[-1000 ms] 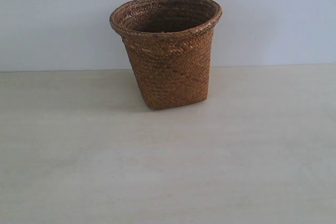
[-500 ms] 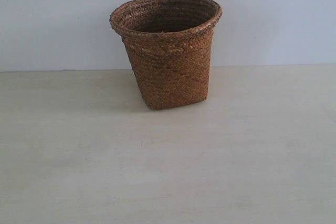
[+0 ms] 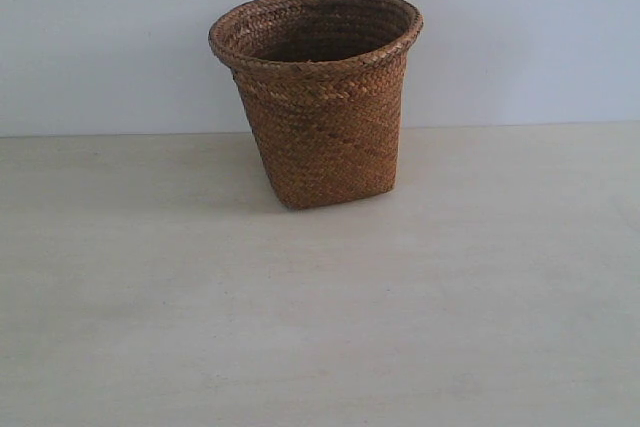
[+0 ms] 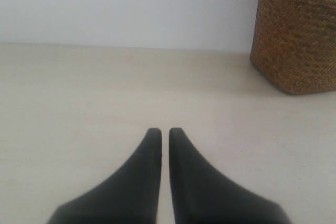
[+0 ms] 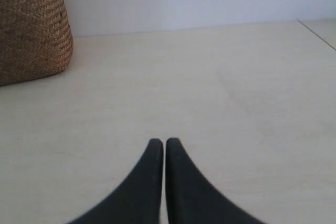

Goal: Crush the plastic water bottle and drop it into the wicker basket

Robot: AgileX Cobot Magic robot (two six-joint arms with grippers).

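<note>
At upper centre of the exterior view, the wicker basket (image 3: 322, 127) stands upright on the pale desk (image 3: 320, 337), its squarish base flat on the surface and its round flared rim rising in front of the plain light wall (image 3: 100, 37). The basket mouth faces up; only the upper inner weave is visible, and the bottom of the interior is hidden by the near wall of the basket. No arm appears in the exterior view. In the left wrist view, the left tool (image 4: 165, 132) is held well above the desk, its two dark fingers pressed almost together with only a thin slit of desk showing between the tips; the basket's lower wall and base corner stand well apart from it, ahead and off to one side. In the right wrist view, the right tool (image 5: 164, 142) is likewise pressed together at the tips, pinching no object, with the basket's side ahead and off to the opposite side, not touching the tool.
</note>
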